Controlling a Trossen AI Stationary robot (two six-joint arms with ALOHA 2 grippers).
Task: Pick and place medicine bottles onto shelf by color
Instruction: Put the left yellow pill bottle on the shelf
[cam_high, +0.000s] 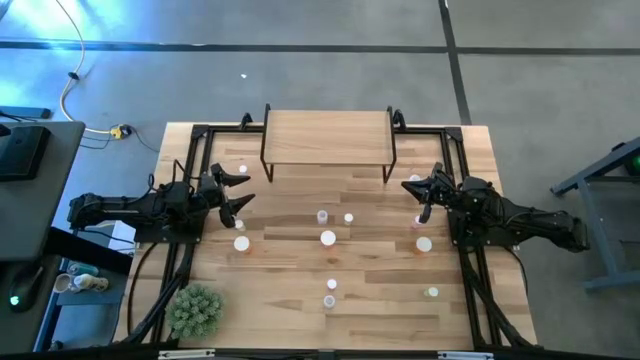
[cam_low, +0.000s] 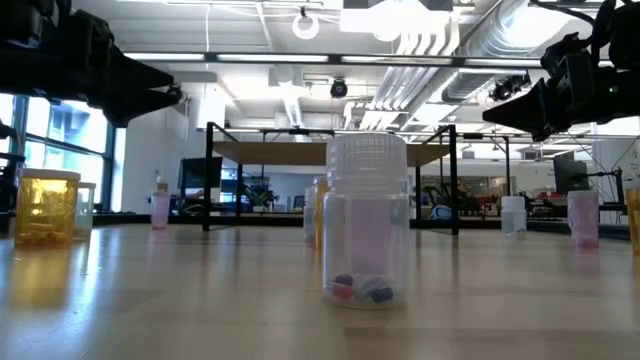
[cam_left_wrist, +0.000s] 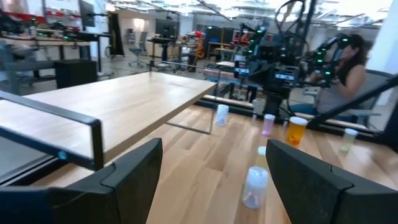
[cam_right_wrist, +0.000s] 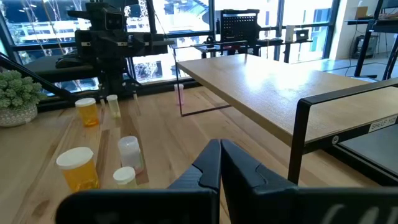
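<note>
The medicine bottles (cam_high: 327, 238) stood upright and scattered over the middle of the table (cam_high: 470, 300), none yet on the shelf (cam_high: 328, 137), whose top sat bare at the far edge. Near the left gripper (cam_high: 236, 190) was a white-capped clear bottle (cam_high: 241, 243), just on its near side, long axis vertical. That gripper's fingers (cam_left_wrist: 134, 168) were spread wide, holding nothing. The right gripper (cam_high: 418, 192) hovered at the right, fingers (cam_right_wrist: 208, 165) pressed together and empty, a pink bottle (cam_high: 424, 243) just near of it. Either arm had open wood around its nearest bottle; the shelf's black legs (cam_high: 392, 160) looked the edges to mind.
</note>
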